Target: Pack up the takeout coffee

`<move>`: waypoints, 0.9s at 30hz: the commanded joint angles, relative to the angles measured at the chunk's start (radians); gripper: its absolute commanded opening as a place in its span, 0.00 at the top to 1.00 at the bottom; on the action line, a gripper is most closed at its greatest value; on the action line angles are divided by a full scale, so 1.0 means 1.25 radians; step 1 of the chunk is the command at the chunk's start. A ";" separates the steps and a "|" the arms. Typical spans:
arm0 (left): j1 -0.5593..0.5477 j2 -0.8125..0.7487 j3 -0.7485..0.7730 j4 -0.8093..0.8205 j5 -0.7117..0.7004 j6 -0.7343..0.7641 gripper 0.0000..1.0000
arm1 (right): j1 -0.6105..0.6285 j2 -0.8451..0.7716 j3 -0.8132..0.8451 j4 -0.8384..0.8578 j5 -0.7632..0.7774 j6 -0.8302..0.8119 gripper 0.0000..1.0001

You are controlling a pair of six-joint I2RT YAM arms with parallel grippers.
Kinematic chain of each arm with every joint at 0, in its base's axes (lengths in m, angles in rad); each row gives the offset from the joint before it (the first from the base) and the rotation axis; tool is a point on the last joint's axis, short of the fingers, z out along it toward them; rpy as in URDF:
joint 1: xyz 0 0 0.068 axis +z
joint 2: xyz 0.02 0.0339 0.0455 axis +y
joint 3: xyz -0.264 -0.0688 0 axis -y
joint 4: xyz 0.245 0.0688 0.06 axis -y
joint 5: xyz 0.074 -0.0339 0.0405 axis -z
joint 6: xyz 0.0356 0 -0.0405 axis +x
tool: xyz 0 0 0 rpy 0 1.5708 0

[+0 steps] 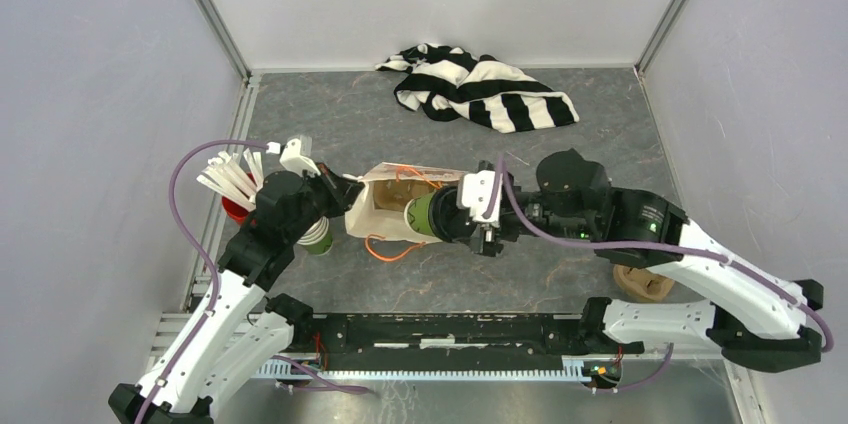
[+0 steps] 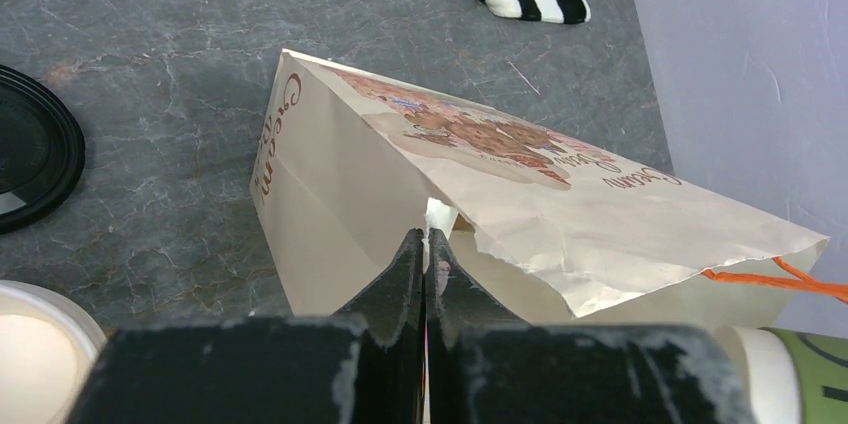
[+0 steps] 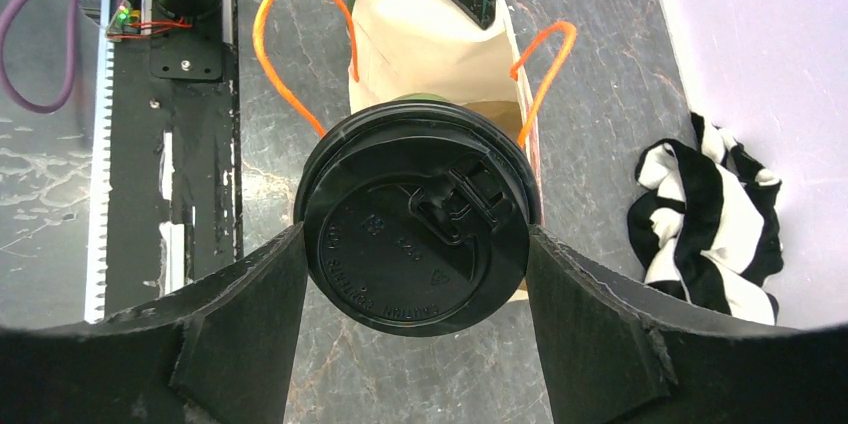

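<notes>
1. Spreading under everything is a grey marbled table (image 1: 600,144), with both arms reaching in from its near edge.
2. A black-and-white striped cloth (image 1: 485,89) lies crumpled at the far side, well apart from the rest.
3. A cream paper bag (image 1: 385,212) stands upright mid-table. Its mouth faces up, with an orange handle on each long side.
4. The right gripper (image 3: 412,234) has its two fingers clamped on either side of the takeout coffee.
5. The left gripper (image 2: 425,254) has its fingers pressed together on a fold of the bag's paper.
6. The takeout coffee (image 1: 422,216) is held sideways at the bag's mouth, black lid toward the right wrist and green base toward the opening. How far inside it sits cannot be told.
7. A stack of cups (image 1: 318,236), green with cream insides, stands just beside the bag under the left arm.
8. A loose black lid (image 2: 25,149) lies flat on the table near the bag.
</notes>
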 commanded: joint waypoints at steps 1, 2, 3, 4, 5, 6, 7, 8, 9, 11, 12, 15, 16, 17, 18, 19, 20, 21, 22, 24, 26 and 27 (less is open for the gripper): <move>-0.004 -0.001 0.026 -0.014 0.005 -0.051 0.98 | 0.094 0.039 0.047 0.011 0.190 0.022 0.80; -0.004 0.001 0.028 -0.018 0.004 -0.052 0.98 | 0.128 0.052 0.051 0.001 0.240 0.025 0.80; -0.004 0.003 0.028 -0.019 0.005 -0.053 0.98 | 0.154 0.068 0.054 -0.009 0.281 0.027 0.80; -0.004 0.005 0.031 -0.023 0.004 -0.054 0.98 | 0.182 0.084 0.057 -0.016 0.325 0.028 0.81; -0.004 0.008 0.032 -0.024 0.008 -0.054 0.98 | 0.204 0.093 0.057 -0.019 0.359 0.030 0.81; -0.004 0.008 0.032 -0.024 0.012 -0.054 0.98 | 0.219 0.103 0.055 -0.019 0.392 0.030 0.81; -0.004 0.007 0.029 -0.024 0.014 -0.052 0.98 | 0.231 0.110 0.054 -0.018 0.418 0.035 0.81; -0.005 0.006 0.027 -0.025 0.015 -0.050 0.98 | 0.239 0.120 0.057 -0.020 0.432 0.037 0.81; -0.004 0.003 0.025 -0.025 0.018 -0.048 0.98 | 0.251 0.131 0.061 -0.023 0.455 0.039 0.81; -0.004 -0.006 0.019 -0.024 0.025 -0.043 0.98 | 0.276 0.153 0.068 -0.031 0.505 0.043 0.82; -0.004 -0.011 0.014 -0.024 0.030 -0.041 0.98 | 0.289 0.163 0.071 -0.036 0.536 0.042 0.82; -0.004 -0.029 0.000 -0.022 0.041 -0.038 0.98 | 0.303 0.197 0.077 -0.027 0.592 0.029 0.82; -0.004 -0.036 -0.002 -0.023 0.043 -0.036 0.98 | 0.304 0.205 0.080 -0.020 0.592 0.017 0.83; -0.004 -0.041 -0.006 -0.022 0.044 -0.034 0.98 | 0.305 0.215 0.081 -0.007 0.587 0.003 0.83; -0.004 -0.047 -0.010 -0.020 0.046 -0.031 0.98 | 0.305 0.221 0.079 0.006 0.582 -0.014 0.82; -0.004 -0.051 -0.013 -0.016 0.045 -0.028 0.98 | 0.305 0.227 0.076 0.016 0.586 -0.025 0.82; -0.005 -0.054 -0.015 -0.015 0.044 -0.025 0.98 | 0.305 0.233 0.070 0.028 0.586 -0.042 0.82; -0.004 -0.058 -0.018 -0.012 0.043 -0.020 0.98 | 0.306 0.238 0.068 0.037 0.574 -0.063 0.82; -0.004 -0.061 -0.021 -0.007 0.041 -0.016 0.98 | 0.305 0.244 0.067 0.044 0.566 -0.079 0.82; -0.004 -0.067 -0.032 0.001 0.037 -0.009 0.98 | 0.303 0.260 0.071 0.050 0.561 -0.101 0.81; -0.004 -0.072 -0.042 0.008 0.033 -0.005 0.98 | 0.297 0.279 0.078 0.044 0.547 -0.124 0.80; -0.004 -0.074 -0.046 0.010 0.030 -0.004 0.98 | 0.289 0.290 0.088 0.032 0.534 -0.127 0.80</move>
